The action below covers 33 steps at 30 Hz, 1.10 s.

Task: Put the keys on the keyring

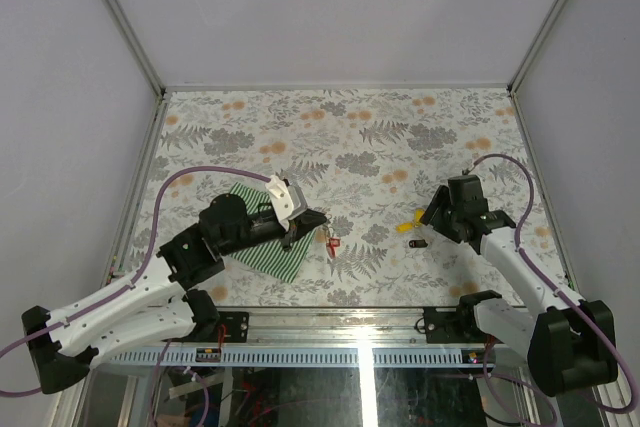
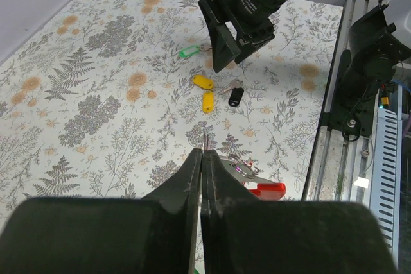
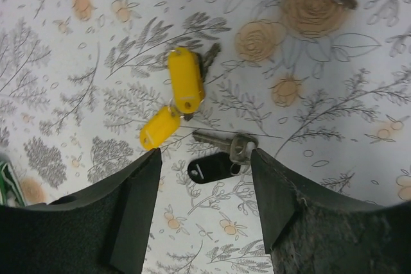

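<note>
The left pincer [image 2: 203,155] was shut tight, its tips high over the flowered bench [image 1: 400,137]. A sliver of metal showed at its very end, where it nipped the ring. The keyring [image 2: 244,166], with its red tag [image 2: 267,189], hung in the air just at 4 o'clock of those tips in the left wrist view. Seen from the top, it hung just beside the 3 o'clock edge of the striped cloth [image 1: 262,252].

The keys [image 1: 408,225] lay well apart from it, toward 3 o'clock. Two had yellow tags [image 3: 185,81], one a black tag [image 3: 207,170], and one a green tag [image 2: 188,51] farther off. The right pincer [image 3: 205,158] stood wide and held nothing, its jaws on either side of the black tag.
</note>
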Motion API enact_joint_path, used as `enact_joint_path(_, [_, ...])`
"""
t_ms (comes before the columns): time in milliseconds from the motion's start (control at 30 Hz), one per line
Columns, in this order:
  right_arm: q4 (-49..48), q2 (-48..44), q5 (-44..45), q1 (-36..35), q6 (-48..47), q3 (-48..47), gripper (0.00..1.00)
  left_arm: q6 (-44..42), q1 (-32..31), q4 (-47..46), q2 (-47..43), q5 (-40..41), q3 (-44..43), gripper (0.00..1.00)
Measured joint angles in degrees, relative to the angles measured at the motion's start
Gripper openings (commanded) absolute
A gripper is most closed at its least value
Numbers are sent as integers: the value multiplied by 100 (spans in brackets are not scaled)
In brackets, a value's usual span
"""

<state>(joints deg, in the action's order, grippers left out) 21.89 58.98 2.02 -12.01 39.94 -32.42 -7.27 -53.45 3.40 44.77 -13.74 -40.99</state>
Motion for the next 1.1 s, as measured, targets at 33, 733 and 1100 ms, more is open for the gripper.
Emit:
enact_joint_path(33, [7, -7, 136, 4, 103, 28, 65, 2, 2, 2, 0, 0, 2, 0])
enact_joint_path(733, [-245, -107, 433, 13, 1073, 769, 52, 24, 26, -37, 260, -39, 52, 0])
enact_joint_path(1100, [-365, -96, 286, 13, 1147, 901, 39, 24, 26, -37, 262, -44, 52, 0])
